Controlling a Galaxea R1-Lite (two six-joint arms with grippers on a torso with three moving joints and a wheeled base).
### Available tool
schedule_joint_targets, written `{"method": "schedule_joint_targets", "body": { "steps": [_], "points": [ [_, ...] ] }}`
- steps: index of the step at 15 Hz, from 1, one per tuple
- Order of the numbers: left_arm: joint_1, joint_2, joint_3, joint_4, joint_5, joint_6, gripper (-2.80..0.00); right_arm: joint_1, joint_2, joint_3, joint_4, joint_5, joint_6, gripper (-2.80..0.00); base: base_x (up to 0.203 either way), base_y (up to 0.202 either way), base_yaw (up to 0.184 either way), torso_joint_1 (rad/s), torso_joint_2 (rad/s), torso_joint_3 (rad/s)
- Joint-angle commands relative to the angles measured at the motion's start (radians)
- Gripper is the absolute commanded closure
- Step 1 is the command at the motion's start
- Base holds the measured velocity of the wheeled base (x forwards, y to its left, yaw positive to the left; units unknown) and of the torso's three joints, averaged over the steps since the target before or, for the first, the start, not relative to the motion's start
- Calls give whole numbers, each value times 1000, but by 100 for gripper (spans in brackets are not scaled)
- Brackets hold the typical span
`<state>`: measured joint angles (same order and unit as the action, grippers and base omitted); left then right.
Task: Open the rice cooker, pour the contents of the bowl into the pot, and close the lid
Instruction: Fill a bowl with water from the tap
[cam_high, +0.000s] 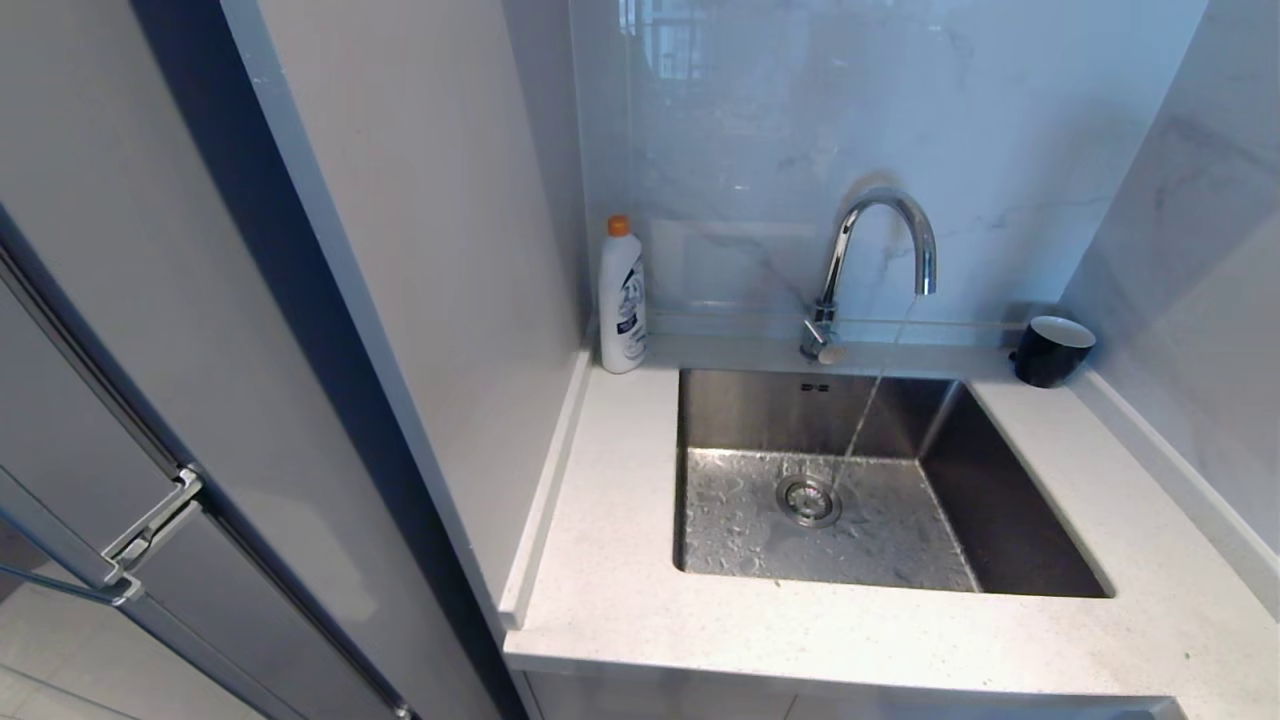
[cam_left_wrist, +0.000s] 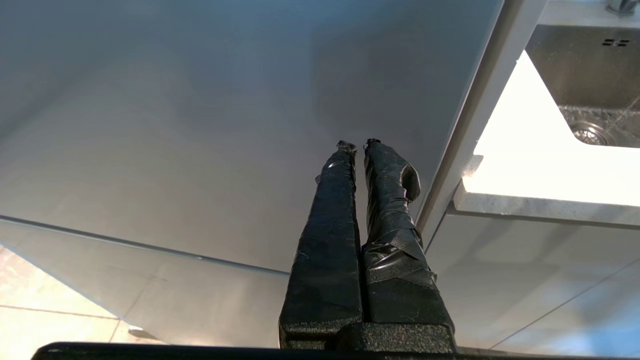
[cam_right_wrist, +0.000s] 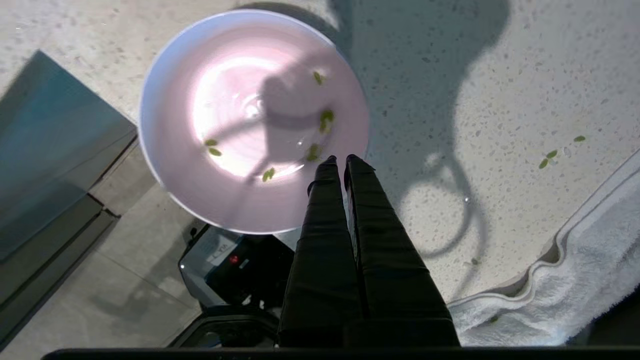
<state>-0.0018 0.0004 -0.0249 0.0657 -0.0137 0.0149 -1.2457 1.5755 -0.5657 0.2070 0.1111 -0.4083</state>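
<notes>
1. Judging from the near-empty bowl (cam_right_wrist: 230, 190), which sits on the counter (cam_right_wrist: 500, 75) right at its edge, the step in hand is either taking the bowl up or leaving it after a pour; I cannot tell which.
2. Only a few of the green contents (cam_right_wrist: 326, 116) lie inside the bowl, and some stray flecks (cam_right_wrist: 547, 159) lie on the counter beside it, so any further tipping calls for a slow, low tilt to keep the bits off the counter.
3. The rice cooker, its pot and its lid are in no view, so whether the lid is up or down cannot be told.
4. If the bowl is to be lifted, the jaws must first spread and straddle its rim; a push from closed fingers could slide it off the counter's edge.
5. The right gripper (cam_right_wrist: 340, 159) hangs above the counter with its tips over the bowl's rim. Its jaws are pressed fully together and grip nothing that I can see; whether the tips touch the rim is unclear.
6. A white towel (cam_right_wrist: 575, 280) lies on the counter, apart from the bowl.
7. The left gripper (cam_left_wrist: 359, 145) is parked to the left of the counter's edge, facing a grey cabinet panel (cam_left_wrist: 200, 125), its jaws closed and empty.
8. Water runs from the faucet (cam_high: 880, 230) into the sink (cam_high: 990, 500) set in the counter.
</notes>
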Motion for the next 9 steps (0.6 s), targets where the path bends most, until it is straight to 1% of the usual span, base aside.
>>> {"method": "schedule_joint_targets", "body": {
  "steps": [1, 6, 9],
  "points": [
    [2, 1, -1, 2, 0, 0, 0, -32, 78, -3, -5, 1, -5, 0, 0, 0, 0, 0, 0, 0],
    [0, 1, -1, 0, 0, 0, 0, -49, 116, 9, -24, 2, -9, 0, 0, 0, 0, 0, 0, 0],
    [0, 1, 0, -1, 0, 0, 0, -56, 179, 9, -46, 8, -9, 0, 0, 0, 0, 0, 0, 0]
  ]
}}
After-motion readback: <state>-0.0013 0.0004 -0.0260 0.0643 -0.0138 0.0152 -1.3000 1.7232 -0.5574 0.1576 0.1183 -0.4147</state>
